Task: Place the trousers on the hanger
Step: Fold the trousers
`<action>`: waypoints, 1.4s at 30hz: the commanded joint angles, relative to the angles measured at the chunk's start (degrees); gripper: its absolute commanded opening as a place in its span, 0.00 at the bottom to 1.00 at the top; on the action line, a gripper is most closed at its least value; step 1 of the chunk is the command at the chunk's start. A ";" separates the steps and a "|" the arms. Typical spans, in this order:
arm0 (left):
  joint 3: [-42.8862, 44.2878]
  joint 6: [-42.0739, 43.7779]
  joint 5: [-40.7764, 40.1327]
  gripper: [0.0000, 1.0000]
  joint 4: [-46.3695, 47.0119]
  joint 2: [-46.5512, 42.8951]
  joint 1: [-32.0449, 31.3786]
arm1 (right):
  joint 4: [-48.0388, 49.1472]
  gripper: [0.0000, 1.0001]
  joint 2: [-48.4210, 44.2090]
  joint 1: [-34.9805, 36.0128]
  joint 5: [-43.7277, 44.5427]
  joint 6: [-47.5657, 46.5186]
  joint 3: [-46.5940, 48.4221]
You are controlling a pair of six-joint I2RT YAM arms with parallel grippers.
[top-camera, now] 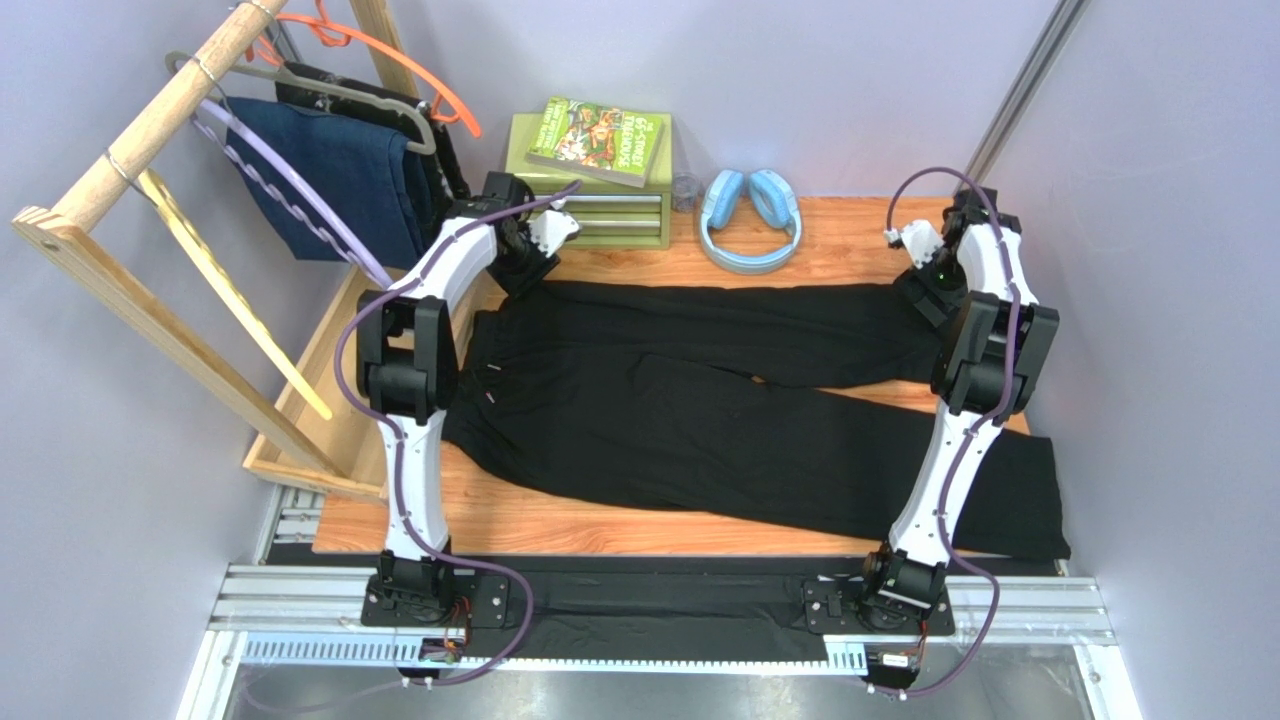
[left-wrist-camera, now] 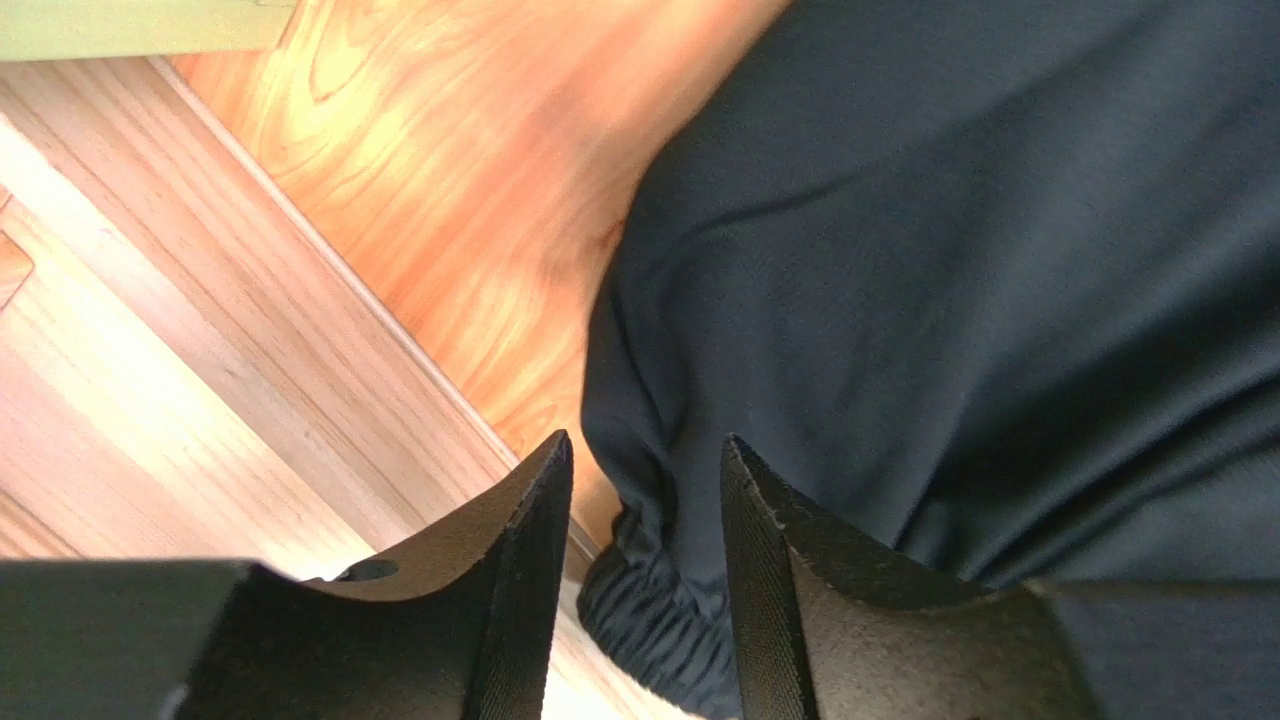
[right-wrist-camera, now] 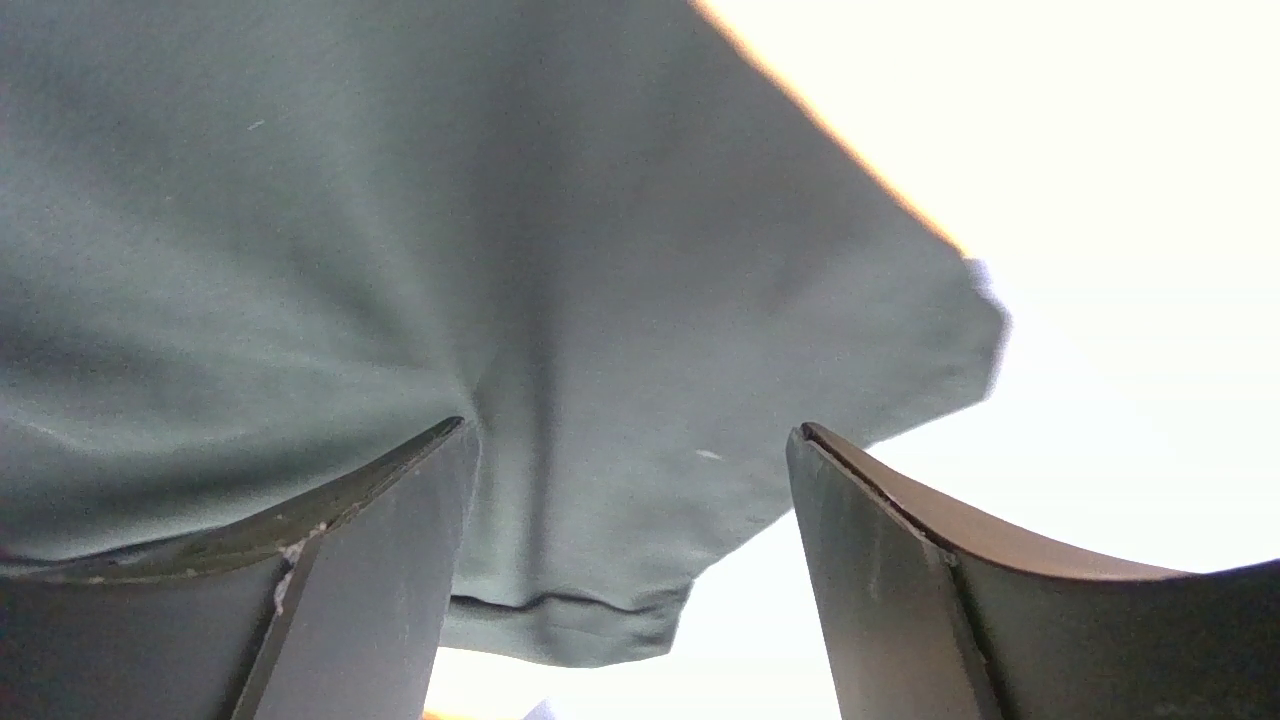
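Lettering on the book (top-camera: 604, 140) cover included the words "Storey Treehouse". The trousers (top-camera: 676, 405), plain black with a gathered elastic waistband, lay flat on the wooden table (top-camera: 601, 528), waist to the left and legs running right. The left gripper (left-wrist-camera: 646, 450) had its fingers slightly apart, straddling the waistband's far corner. The right gripper (right-wrist-camera: 631, 428) was spread wide over a leg hem. The lavender hanger (top-camera: 293, 188) hung on the wooden rack (top-camera: 150, 125).
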 commanded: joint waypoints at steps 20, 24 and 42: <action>6.45 -2.23 4.14 0.61 -4.91 3.10 1.01 | 8.46 0.81 14.03 -3.82 -10.73 -2.41 15.35; 7.24 -2.06 4.33 0.62 -5.27 4.15 1.10 | 5.21 0.70 16.31 -4.35 -11.00 -4.17 15.35; 14.90 -0.39 6.52 0.63 -12.40 11.55 1.19 | -8.77 0.14 16.23 -3.65 -10.03 -10.94 12.36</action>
